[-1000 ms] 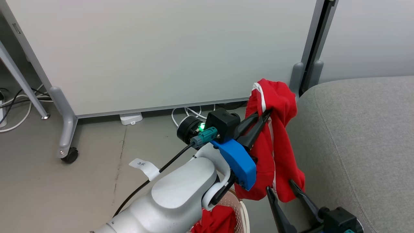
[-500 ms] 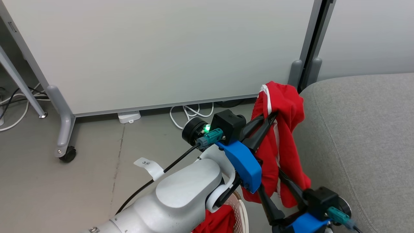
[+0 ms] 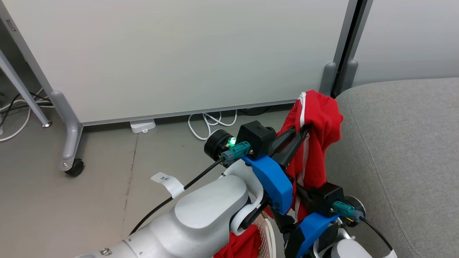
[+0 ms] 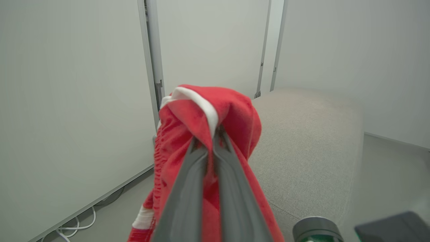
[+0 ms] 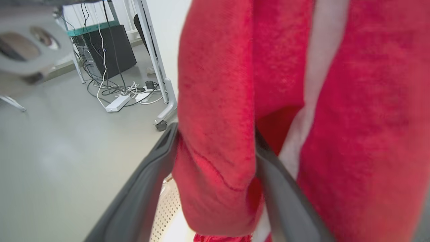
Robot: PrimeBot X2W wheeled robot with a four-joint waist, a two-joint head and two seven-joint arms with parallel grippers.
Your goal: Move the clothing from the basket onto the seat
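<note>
The right end effector [image 5: 215, 129] has come up from below into the lower part of the red garment [image 3: 319, 118], and its two fingers [image 5: 144, 188] now stand on either side of a hanging fold that fills the gap between them. They are not squeezing it yet. The left end effector [image 3: 301, 134] is narrow, pinched on the garment's upper part near the white-trimmed edge, so the cloth hangs in the air just beside the left edge of the seat [image 3: 401, 143], not yet lying on it. A second red garment [image 3: 240, 247] sits in the basket [image 3: 267, 233] at the bottom of the head view. For the task this looks like a second hold being taken, so the piece can probably be carried over and spread on the cushion by both arms instead of dangling from one. A second ago the right fingers were spread wide just under the hem at the lower right, clear of the cloth. Half a second ago they had reached the hem. The left hold has not changed, though the garment now sits a little nearer the seat.
</note>
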